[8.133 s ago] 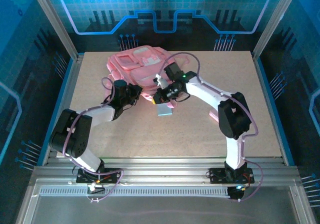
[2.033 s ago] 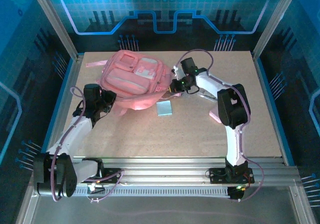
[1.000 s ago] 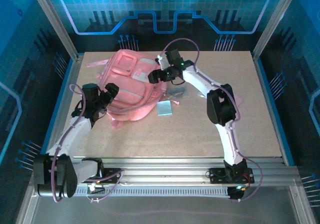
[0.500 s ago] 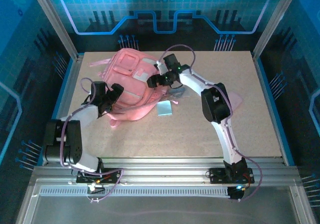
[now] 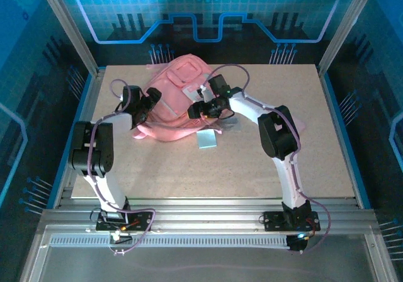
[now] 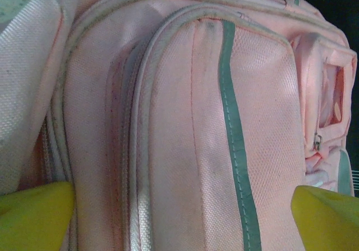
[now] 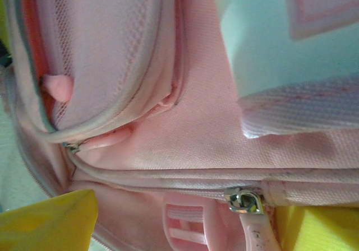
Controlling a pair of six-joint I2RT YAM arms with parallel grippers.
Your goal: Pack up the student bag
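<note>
Student bag [image 5: 179, 99]: zip shut; I judge packing unstarted.
Left gripper [image 5: 145, 107]: jaws spread, holding nothing.
Right gripper [image 5: 196, 111]: jaws spread beside zipper pull [image 7: 245, 201].

A beige table [image 5: 189, 175] carries a small, flat, pale blue rectangle [image 5: 206, 140] near its middle. A flat grey item [image 5: 230, 123] lies just beyond it. A pink piece [image 5: 301, 126] shows toward the table's right side, partly hidden.

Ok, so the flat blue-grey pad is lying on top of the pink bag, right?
No. The flat blue-grey pad lies on the table beside the student bag, at its near edge, not on it; the top external view shows this.
</note>
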